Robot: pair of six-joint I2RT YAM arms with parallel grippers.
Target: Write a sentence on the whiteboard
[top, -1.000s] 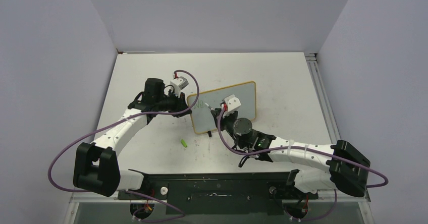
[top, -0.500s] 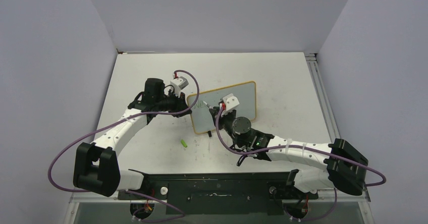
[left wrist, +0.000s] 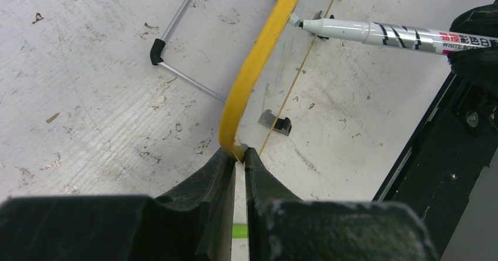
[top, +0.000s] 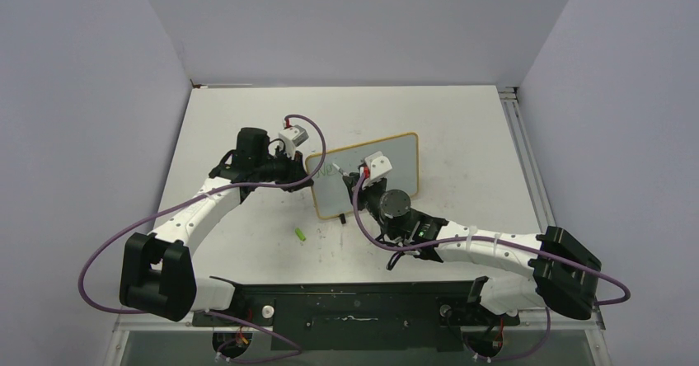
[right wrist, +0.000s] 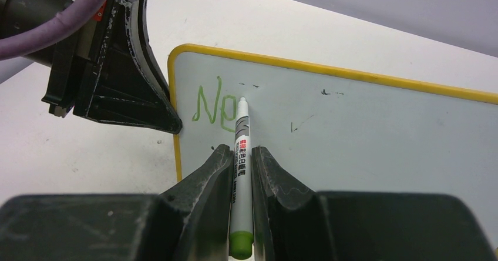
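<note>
The whiteboard (top: 396, 156), white with a yellow frame, stands propped at mid table. My left gripper (top: 308, 178) is shut on its left edge (left wrist: 253, 73). My right gripper (right wrist: 239, 152) is shut on a white marker (right wrist: 241, 155) with a green end. The marker tip touches the board (right wrist: 352, 131) just right of green letters "Ne" (right wrist: 212, 105), the only part of the sentence showing. In the left wrist view the marker (left wrist: 376, 33) meets the board from the right.
A green marker cap (top: 302, 234) lies on the table in front of the board's left end. The board's wire stand (left wrist: 176, 43) and a black foot (left wrist: 275, 123) rest on the scuffed tabletop. The left gripper (right wrist: 117, 79) sits close beside the writing.
The right arm has shifted slightly left along the board with the marker. The left arm and the board have not moved.
</note>
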